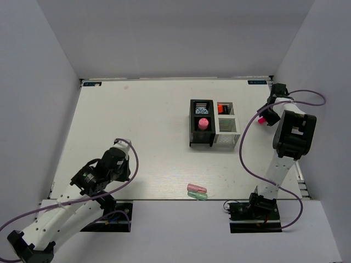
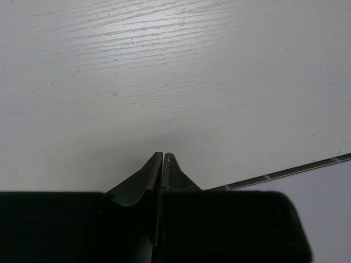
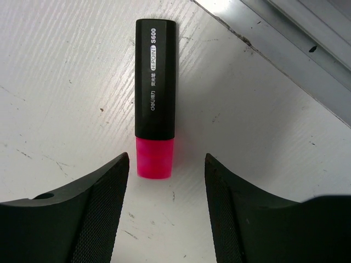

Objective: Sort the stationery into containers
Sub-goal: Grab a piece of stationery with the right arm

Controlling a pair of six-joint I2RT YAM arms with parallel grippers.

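Observation:
A black marker with a pink cap [image 3: 156, 98] lies on the white table near its right edge; its cap shows in the top view [image 1: 262, 120]. My right gripper [image 3: 166, 159] is open just above the table. The cap end lies just ahead of the tips, nearer the left finger [image 3: 104, 192]. In the top view the right gripper [image 1: 270, 113] is right of the white mesh bin [image 1: 227, 133]. The black mesh bin [image 1: 201, 140] stands beside it and holds a pink piece [image 1: 203, 123]. My left gripper [image 2: 163, 159] is shut and empty over bare table [image 1: 112, 161].
A pastel pink piece [image 1: 193, 188] and a green piece [image 1: 199, 195] lie at the table's near edge. An orange-capped item [image 1: 223, 109] sits in the white bin. A metal rail [image 3: 296, 44] runs along the table edge close to the right of the marker.

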